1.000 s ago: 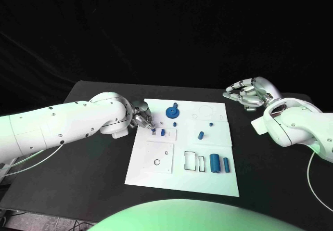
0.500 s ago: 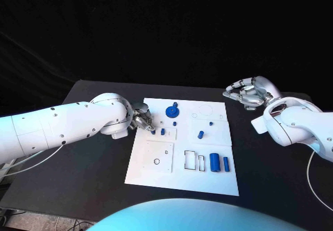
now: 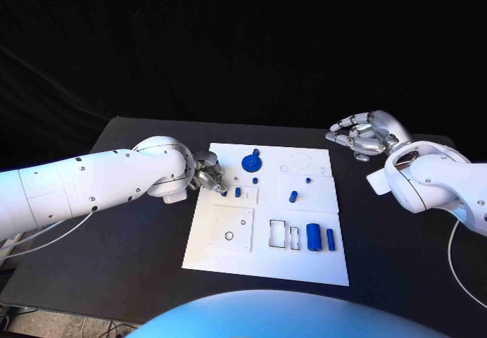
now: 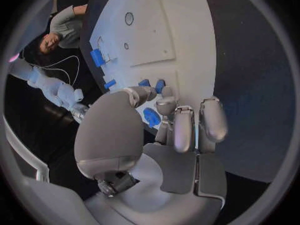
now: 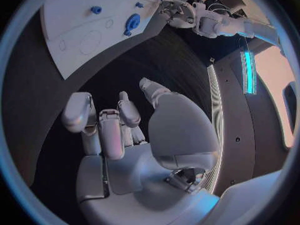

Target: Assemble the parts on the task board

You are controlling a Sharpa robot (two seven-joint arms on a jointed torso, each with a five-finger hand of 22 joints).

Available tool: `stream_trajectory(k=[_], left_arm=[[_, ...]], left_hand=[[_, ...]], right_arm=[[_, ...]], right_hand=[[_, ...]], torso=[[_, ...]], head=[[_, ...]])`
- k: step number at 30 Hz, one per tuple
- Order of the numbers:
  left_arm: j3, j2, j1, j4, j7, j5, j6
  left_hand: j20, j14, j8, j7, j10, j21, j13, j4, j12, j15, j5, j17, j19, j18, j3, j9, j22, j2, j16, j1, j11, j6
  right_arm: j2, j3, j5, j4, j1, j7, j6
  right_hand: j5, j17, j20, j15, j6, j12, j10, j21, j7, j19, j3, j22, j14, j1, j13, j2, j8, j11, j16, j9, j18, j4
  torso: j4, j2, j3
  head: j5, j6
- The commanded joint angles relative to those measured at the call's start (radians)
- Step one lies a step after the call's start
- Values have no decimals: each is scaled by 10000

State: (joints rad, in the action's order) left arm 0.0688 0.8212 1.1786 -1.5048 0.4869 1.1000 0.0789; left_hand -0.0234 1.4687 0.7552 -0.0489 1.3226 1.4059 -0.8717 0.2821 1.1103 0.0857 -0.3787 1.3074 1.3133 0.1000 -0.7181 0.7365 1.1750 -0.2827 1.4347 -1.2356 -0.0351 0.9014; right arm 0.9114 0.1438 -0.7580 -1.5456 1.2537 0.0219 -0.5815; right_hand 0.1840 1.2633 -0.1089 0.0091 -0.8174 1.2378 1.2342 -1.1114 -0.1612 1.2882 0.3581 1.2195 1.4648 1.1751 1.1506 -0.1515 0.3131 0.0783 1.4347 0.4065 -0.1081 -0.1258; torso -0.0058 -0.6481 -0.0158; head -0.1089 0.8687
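The white task board [image 3: 229, 250] lies mid-table. On it are a blue gear-like disc [image 3: 250, 164], a small blue peg [image 3: 238, 191], a blue piece [image 3: 292, 196], a blue cylinder [image 3: 314, 237] and a thin blue bar [image 3: 331, 239]. My left hand [image 3: 210, 176] reaches over the board's left edge, its fingertips [image 4: 165, 105] down beside small blue parts [image 4: 160, 86]. Whether it pinches one is hidden. My right hand [image 3: 363, 135] hovers off the board at the back right. Its fingers [image 5: 103, 127] are loosely curled and apart and hold nothing.
Outlined empty slots [image 3: 277, 234] sit on the board's near half, left of the cylinder. Black table [image 3: 132, 232] surrounds the board on both sides. My left forearm [image 3: 101, 183] lies across the table's left part.
My right hand has stayed in place. My left hand stays at the board's left edge.
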Motion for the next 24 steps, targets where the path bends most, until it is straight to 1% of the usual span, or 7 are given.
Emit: stream_trajectory(k=[1,4,6,8,14,17,24], left_arm=[[4,-37,-16,-7,-33,48,231],[6,-48,-17,8,-32,53,248],[7,-60,-18,20,-32,56,253],[8,-72,-19,27,-31,56,258],[17,-146,-20,90,-30,58,260],[28,-207,-24,153,-26,58,264],[58,-330,-53,282,-7,55,371]], left_hand=[[13,451,14,71,56,32,15,-1764,-16,60,-14,377,24,-134,-1845,5,-9,40,36,-25,-5,-21],[13,451,14,71,56,32,15,-1764,-16,60,-14,377,24,-134,-1845,5,-9,40,36,-25,-5,-21],[13,451,14,71,56,32,15,-1764,-16,60,-14,377,24,-134,-1845,5,-9,40,36,-25,-5,-21],[13,451,14,71,56,32,15,-1764,-16,60,-14,377,24,-134,-1845,5,-9,40,36,-25,-5,-21],[14,452,10,68,68,32,-13,-1762,-1,60,-3,381,18,-133,-1871,-1,-12,44,37,-10,-3,-16],[15,451,8,66,76,29,-22,-1745,4,58,9,379,9,-132,-1878,-4,-21,49,36,18,0,-12],[12,452,5,68,101,24,-44,-1689,20,53,44,379,-6,-130,-1877,-10,-32,55,36,111,4,-6]], right_arm=[[-18,2,51,16,-9,220,-8],[-31,4,118,39,-16,319,-15],[-48,6,238,63,-24,464,-6],[-63,7,371,81,-33,582,42],[-118,13,1021,145,-63,1031,376],[-141,16,1314,168,-73,1298,540],[-156,19,1672,192,-83,1728,669]], right_hand=[[40,-352,6,-72,124,-292,-266,410,-6,-215,1,-293,172,120,-348,-36,86,-12,-219,16,-138,-77],[41,-846,16,-81,197,-874,-735,1064,-2,-511,-2,-753,23,179,-1043,-56,165,-17,-567,33,-251,-154],[43,-2996,1,-47,341,-2758,-2266,3386,-25,-1739,51,-2395,-792,286,-3180,-86,267,11,-2079,56,-664,-263],[66,-6038,-120,65,582,-3884,-2990,4688,-143,-2487,183,-3243,-2361,368,-4075,-121,294,121,-4665,57,-708,-378],[55,-7414,-745,859,1033,-6690,-4116,7211,-706,-4105,464,-5004,-4612,553,-6547,-297,247,813,-8156,-42,-548,-548],[62,-8644,-1324,1275,1055,-7919,-3905,8728,-1020,-4809,389,-6342,-5484,691,-8301,-247,86,1080,-10269,-325,-587,-455],[107,-9576,-1600,1465,901,-8635,-3603,9717,-1016,-4985,209,-7437,-5404,746,-9631,-94,-75,1203,-11432,-653,-734,-303]], torso=[[0,-5,-4],[1,0,-8],[4,-2,-10],[4,-4,-10],[-2,0,-6],[-3,-6,-3],[-5,-3,0]], head=[[1,4],[-8,16],[-9,20],[-8,26],[-10,33],[-3,37],[35,40]])
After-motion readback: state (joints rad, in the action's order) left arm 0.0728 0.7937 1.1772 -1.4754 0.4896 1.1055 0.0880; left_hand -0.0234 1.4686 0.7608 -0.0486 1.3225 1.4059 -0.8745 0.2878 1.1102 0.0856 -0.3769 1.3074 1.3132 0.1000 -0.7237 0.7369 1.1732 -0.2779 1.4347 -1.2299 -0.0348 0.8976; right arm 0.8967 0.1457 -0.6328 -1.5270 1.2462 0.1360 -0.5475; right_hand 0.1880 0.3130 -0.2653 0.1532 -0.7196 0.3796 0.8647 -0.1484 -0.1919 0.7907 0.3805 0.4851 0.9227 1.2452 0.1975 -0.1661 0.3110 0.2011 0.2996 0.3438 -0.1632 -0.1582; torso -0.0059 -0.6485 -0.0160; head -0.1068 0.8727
